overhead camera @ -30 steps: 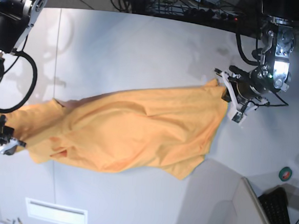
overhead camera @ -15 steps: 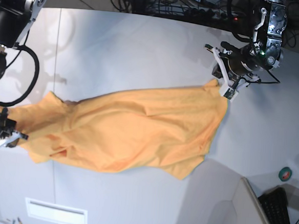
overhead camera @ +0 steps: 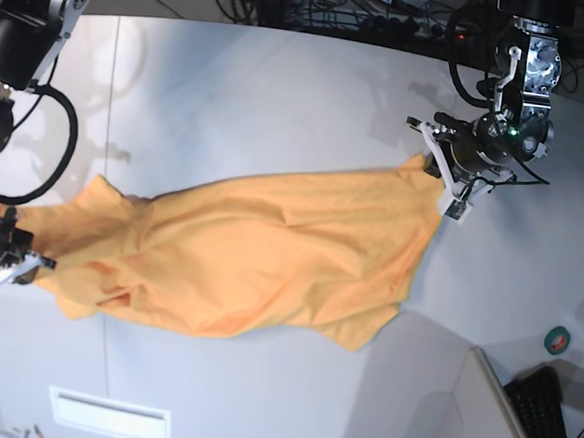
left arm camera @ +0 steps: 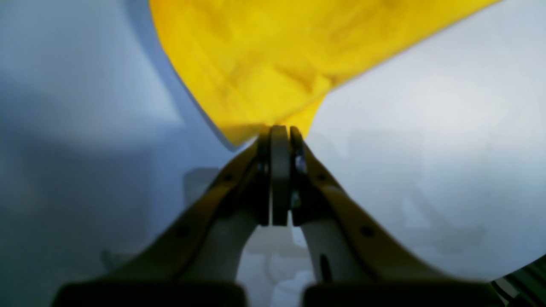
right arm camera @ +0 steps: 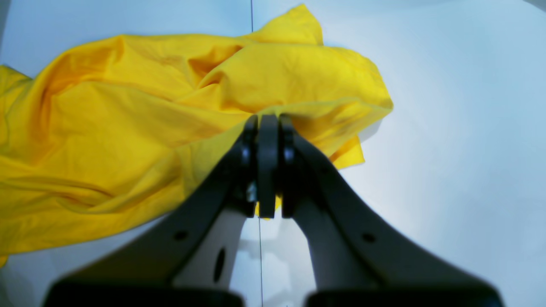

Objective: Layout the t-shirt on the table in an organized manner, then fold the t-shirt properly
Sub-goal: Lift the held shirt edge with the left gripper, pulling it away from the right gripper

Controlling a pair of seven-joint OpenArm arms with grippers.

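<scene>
Stretched lengthwise across the white tabletop (overhead camera: 281, 88), an orange-yellow t-shirt (overhead camera: 259, 257), rumpled and creased, pinned at both ends. At the base view's right, the left gripper (overhead camera: 443, 177) clamped tight on one corner of the cloth, jaws pressed together with the fabric's tip drawn up between them; seen from the left wrist, the left gripper (left arm camera: 279, 136) closed on a narrow point of yellow cloth (left arm camera: 264, 64) fanning outward from the fingertips, tabletop (left arm camera: 426, 149) pale on either side. At the base view's left edge, the right gripper (overhead camera: 13, 260) closed on the opposite end, well above the surface; from the right wrist, the right gripper (right arm camera: 268, 123) shut on a folded edge of the t-shirt (right arm camera: 128, 128), bunched in loose ridges to the left, with a small flap poking out just beyond the jaws. Thin dark seam line (right arm camera: 251, 17) running straight under that gripper across the tabletop (right arm camera: 448, 128). No lettering visible on the upward face, possibly turned under, though hard to judge from these angles. Near the base view's lower right, a small green-rimmed round object (overhead camera: 557, 340) and a dark keyboard (overhead camera: 549, 417), both well apart from the cloth.
</scene>
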